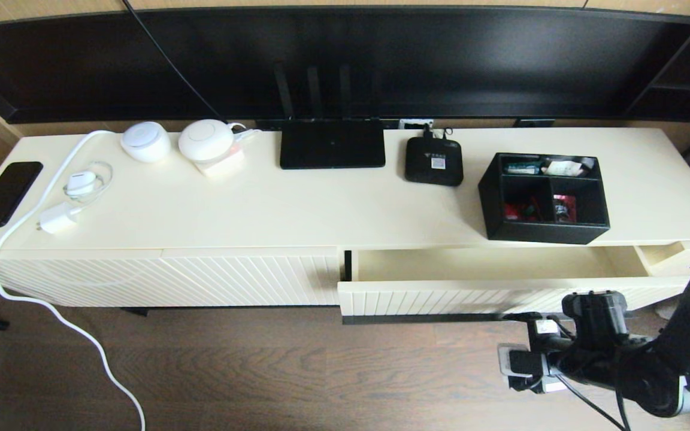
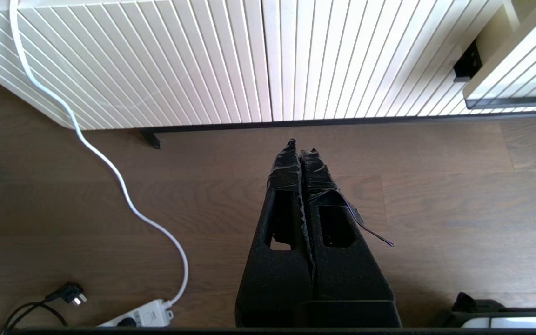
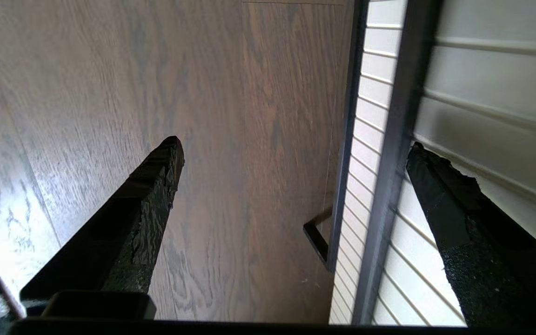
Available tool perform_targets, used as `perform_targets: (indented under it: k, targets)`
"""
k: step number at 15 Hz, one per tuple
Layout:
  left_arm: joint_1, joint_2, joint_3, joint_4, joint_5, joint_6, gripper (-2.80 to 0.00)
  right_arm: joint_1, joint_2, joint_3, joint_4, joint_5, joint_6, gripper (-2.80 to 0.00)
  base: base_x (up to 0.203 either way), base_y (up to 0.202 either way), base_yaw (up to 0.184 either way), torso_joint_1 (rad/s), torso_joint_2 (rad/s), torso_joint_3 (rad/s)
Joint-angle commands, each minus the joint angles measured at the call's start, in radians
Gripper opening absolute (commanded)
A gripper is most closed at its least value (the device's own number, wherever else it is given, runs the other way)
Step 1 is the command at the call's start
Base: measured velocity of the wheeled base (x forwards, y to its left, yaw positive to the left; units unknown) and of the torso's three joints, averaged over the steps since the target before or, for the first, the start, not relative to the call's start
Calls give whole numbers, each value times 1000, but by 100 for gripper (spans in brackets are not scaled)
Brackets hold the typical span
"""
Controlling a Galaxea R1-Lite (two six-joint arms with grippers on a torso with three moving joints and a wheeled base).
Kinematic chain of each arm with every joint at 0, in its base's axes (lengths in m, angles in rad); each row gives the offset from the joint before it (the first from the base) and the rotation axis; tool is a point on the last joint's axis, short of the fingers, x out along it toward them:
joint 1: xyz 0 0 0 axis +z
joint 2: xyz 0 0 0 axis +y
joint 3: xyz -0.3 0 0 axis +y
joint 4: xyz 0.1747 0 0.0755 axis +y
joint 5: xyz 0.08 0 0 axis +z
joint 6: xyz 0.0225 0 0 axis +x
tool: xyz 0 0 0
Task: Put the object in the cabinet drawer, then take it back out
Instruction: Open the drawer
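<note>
The black organiser box (image 1: 545,197), with small red, green and white items in its three compartments, stands on the cream cabinet top (image 1: 321,209) at the right. Just below it the cabinet drawer (image 1: 489,264) is pulled out, its plain interior bare. Its ribbed front (image 1: 471,299) faces the floor side. My right arm (image 1: 602,353) reaches in low at the drawer's front. The right gripper (image 3: 296,146) is open, with the dark handle bar (image 3: 400,139) between its fingers, close to one finger (image 3: 454,218). My left gripper (image 2: 301,145) is shut on nothing, low over the floor.
On the top stand a flat black router (image 1: 332,143), a small black device (image 1: 433,160), two white round devices (image 1: 145,141) (image 1: 206,140), a phone (image 1: 5,193) and a charger. A white cable (image 2: 110,163) runs down to a power strip (image 2: 142,316) on the wooden floor.
</note>
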Motion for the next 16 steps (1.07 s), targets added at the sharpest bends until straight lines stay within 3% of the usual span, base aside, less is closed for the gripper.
perform_targets:
  k: [1, 5, 9, 11, 14, 15, 16]
  targets:
    - [0, 2, 0, 0, 0, 0, -280, 0, -74, 30, -1, 3, -8, 0, 0, 0, 0, 0, 0, 0]
    - [0, 2, -1, 0, 0, 0, -280, 3, -212, 81, 49, 3, -7, 0, 0, 0, 0, 0, 0, 0]
    - [0, 1, -1, 0, 0, 0, -280, 3, -429, 53, 291, 3, -4, 0, 0, 0, 0, 0, 0, 0]
    - [0, 2, 0, 0, 0, 0, -280, 2, -566, -6, 520, 2, 1, 0, 0, 0, 0, 0, 0, 0]
    - [0, 2, 0, 0, 0, 0, -280, -14, -779, -157, 1076, -3, 8, 0, 0, 0, 0, 0, 0, 0]
    - [0, 2, -1, 0, 0, 0, -280, -22, -843, -213, 1244, -4, 21, -280, 0, 0, 0, 0, 0, 0]
    - [0, 2, 0, 0, 0, 0, -280, -28, -892, -281, 1394, -9, 63, -280, 0, 0, 0, 0, 0, 0]
